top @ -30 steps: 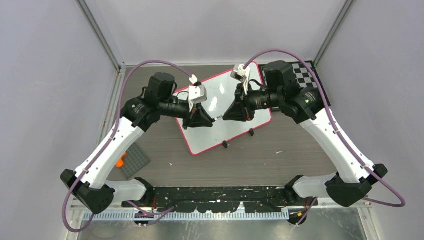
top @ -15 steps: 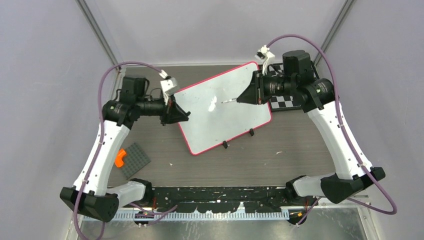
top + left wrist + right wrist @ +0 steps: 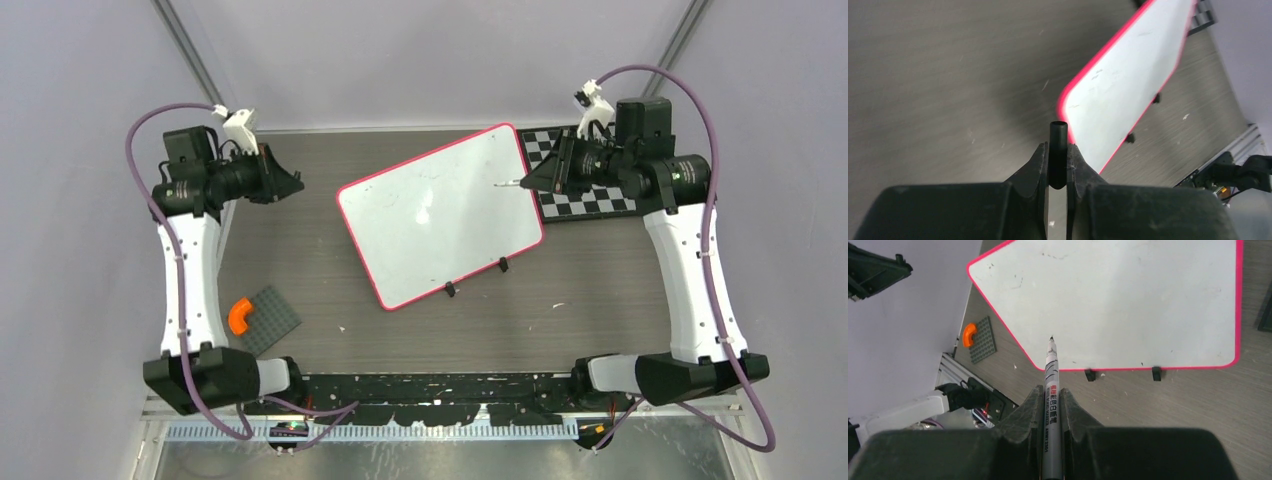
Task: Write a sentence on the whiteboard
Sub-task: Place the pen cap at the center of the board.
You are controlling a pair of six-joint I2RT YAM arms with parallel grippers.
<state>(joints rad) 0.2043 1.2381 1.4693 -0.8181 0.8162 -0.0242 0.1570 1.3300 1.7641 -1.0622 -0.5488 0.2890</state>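
I'm holding the right gripper (image 3: 1051, 389) clamped on the marker (image 3: 1050, 365), its bare tip pointing ahead at the whiteboard (image 3: 1128, 300), which is lying just beyond it on the counter (image 3: 300, 250). The left gripper (image 3: 1058, 147) is pinching the cap (image 3: 1058, 131), with the board ahead to its right. Both arms have just drawn apart from mid-board. I'm judging the marker uncapped and ready, with nothing written yet.

The table (image 3: 600, 310) carries a whiteboard (image 3: 440, 215) at its middle, a checkered mat (image 3: 590, 200) at the far right corner, and a studded plate (image 3: 268, 320) and orange piece (image 3: 239, 316) by the left edge.
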